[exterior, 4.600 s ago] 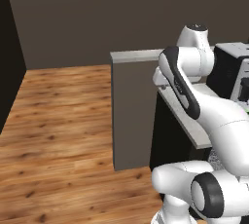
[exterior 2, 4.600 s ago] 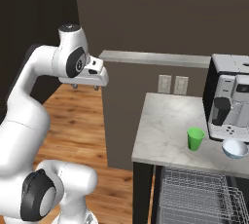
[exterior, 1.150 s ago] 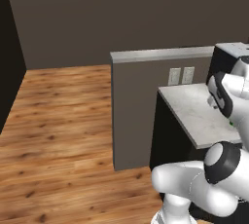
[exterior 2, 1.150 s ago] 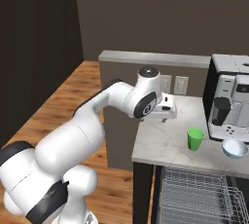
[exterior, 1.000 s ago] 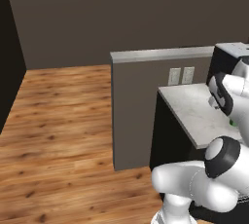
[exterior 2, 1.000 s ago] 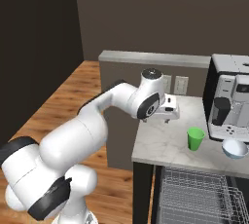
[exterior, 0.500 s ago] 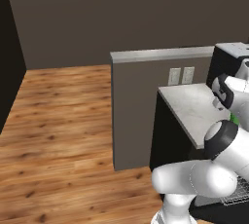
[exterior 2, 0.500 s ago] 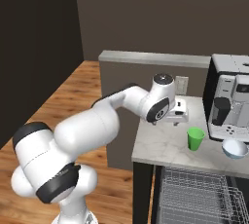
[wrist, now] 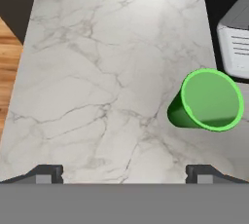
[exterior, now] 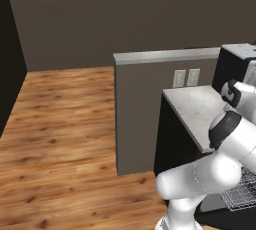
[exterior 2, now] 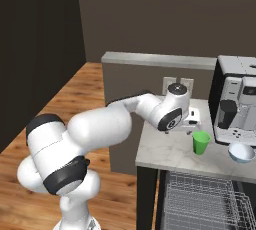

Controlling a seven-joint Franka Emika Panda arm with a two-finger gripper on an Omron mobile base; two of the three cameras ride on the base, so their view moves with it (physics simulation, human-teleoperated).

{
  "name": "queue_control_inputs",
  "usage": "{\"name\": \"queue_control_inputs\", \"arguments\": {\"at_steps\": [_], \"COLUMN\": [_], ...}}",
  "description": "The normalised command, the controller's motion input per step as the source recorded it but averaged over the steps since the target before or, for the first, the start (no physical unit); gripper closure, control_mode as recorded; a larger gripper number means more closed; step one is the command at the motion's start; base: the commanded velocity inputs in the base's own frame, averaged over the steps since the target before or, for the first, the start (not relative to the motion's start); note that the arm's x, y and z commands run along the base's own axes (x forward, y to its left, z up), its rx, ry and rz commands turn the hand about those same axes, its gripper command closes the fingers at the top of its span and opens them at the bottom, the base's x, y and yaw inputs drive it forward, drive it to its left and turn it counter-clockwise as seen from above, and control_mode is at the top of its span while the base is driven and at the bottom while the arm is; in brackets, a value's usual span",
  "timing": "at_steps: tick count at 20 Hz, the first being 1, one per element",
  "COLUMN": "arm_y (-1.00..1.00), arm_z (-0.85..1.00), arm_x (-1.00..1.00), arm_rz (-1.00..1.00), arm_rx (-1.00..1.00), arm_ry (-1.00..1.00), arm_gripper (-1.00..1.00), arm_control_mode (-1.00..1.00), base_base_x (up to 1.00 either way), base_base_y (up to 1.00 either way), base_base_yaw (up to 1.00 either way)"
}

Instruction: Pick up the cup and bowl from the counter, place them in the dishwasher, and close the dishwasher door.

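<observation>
The green cup (exterior 2: pixel 201 142) stands upright on the marbled counter (exterior 2: pixel 167 151), in front of the coffee machine. To its right rests the white bowl (exterior 2: pixel 241 152). My gripper (exterior 2: pixel 192 128) hovers above the counter just left of the cup, pointing down. In the hand view the gripper (wrist: pixel 125 174) is open with nothing between its fingertips (wrist: pixel 46 173). There the cup (wrist: pixel 206 101) lies ahead and to the right, over bare counter (wrist: pixel 97 72). The dishwasher's wire rack (exterior 2: pixel 200 199) stands pulled out below the counter's front edge. The dishwasher door is hidden under the rack.
A black-and-silver coffee machine (exterior 2: pixel 237 99) stands at the back right of the counter, close behind the cup and bowl. A grey partition wall (exterior 2: pixel 150 64) with sockets rises behind the counter (exterior: pixel 195 109). Wooden floor (exterior: pixel 60 134) spreads out to the left.
My arm has swung right over the counter and the hand has come close to the cup. Cup and bowl have not moved, and the gripper stays open.
</observation>
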Motion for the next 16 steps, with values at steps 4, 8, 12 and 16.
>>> {"name": "queue_control_inputs", "arguments": {"at_steps": [4, 8, 12, 16], "arm_y": [-0.30, -0.25, -0.20, -0.21], "arm_z": [-0.23, -0.20, -0.15, -0.15], "arm_x": [0.16, 0.25, 0.31, 0.33], "arm_rz": [0.00, 0.00, 0.00, 0.00], "arm_rx": [0.00, 0.00, 0.00, 0.00], "arm_ry": [0.00, 0.00, 0.00, 0.00], "arm_gripper": [-1.00, -1.00, -1.00, -1.00], "arm_control_mode": [-1.00, -1.00, -1.00, -1.00], "base_base_x": [0.00, 0.00, 0.00, 0.00], "base_base_y": [0.00, 0.00, 0.00, 0.00], "base_base_yaw": [0.00, 0.00, 0.00, 0.00]}}
